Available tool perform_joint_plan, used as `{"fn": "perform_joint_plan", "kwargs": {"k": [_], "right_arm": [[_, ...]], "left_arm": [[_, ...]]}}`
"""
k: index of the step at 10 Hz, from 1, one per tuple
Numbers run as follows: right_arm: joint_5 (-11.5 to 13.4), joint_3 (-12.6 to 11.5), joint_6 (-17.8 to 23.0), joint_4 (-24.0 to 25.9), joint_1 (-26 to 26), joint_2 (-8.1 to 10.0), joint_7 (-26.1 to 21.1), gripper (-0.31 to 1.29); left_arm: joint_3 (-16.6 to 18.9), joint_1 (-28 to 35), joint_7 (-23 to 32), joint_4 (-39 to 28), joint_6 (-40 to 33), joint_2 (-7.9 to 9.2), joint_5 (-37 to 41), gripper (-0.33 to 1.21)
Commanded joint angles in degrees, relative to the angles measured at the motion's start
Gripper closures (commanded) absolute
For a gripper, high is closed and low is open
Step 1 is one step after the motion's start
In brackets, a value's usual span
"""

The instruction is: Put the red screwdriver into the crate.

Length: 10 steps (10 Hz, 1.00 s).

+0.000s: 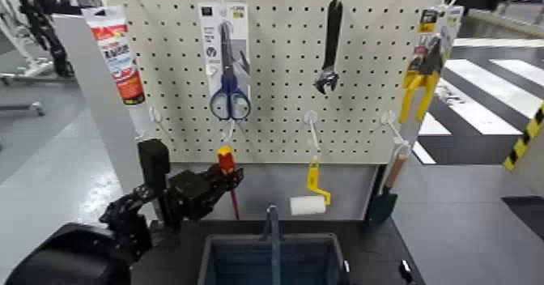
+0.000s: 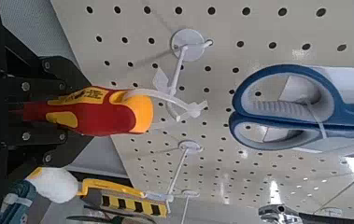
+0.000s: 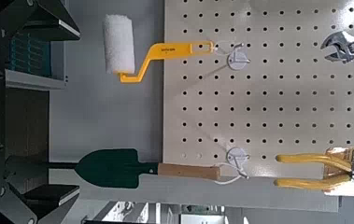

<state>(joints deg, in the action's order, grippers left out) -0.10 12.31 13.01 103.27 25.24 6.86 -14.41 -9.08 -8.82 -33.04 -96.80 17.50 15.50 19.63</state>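
My red-handled, yellow-banded screwdriver upright, shaft down, near the pegboard, the ribbed blue-grey crate below, central handle upright

I see the big board make a wall behind my left tool. The scissors and a hook block the way just above it. The crate has an open top low in front, but its tall handle stands up in the middle. There is a gap between my tool and the paint roller.
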Motion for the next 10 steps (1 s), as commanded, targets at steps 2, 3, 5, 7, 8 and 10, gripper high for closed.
{"fn": "perform_joint_plan", "kwargs": {"k": [2,3,5,7,8,10], "right_arm": [[-0.1,0.0,-0.2,0.0,0.0,0.09,0.0,0.14],[-0.1,0.0,-0.3,0.0,0.0,0.18,0.0,0.14],[-0.1,0.1,-0.4,0.0,-0.1,0.26,0.0,0.14],[-0.1,0.1,-0.5,0.1,-0.1,0.26,0.1,0.14],[-0.1,0.1,-0.6,0.1,-0.1,0.35,0.1,0.14],[-0.1,0.2,-0.8,0.1,-0.2,0.44,0.1,0.14]], "left_arm": [[2.4,3.9,1.1,-7.6,4.4,-1.08,-0.1,1.11],[2.8,4.7,1.4,-10.2,6.4,-1.08,0.0,1.11],[4.1,6.4,1.9,-15.0,11.9,-0.99,0.6,1.11],[5.8,7.9,1.6,-15.8,14.7,0.15,5.6,1.11],[6.9,8.5,0.0,-15.4,15.5,0.41,8.1,1.11],[7.7,9.2,-2.3,-13.1,15.3,0.32,11.0,1.11]]}}
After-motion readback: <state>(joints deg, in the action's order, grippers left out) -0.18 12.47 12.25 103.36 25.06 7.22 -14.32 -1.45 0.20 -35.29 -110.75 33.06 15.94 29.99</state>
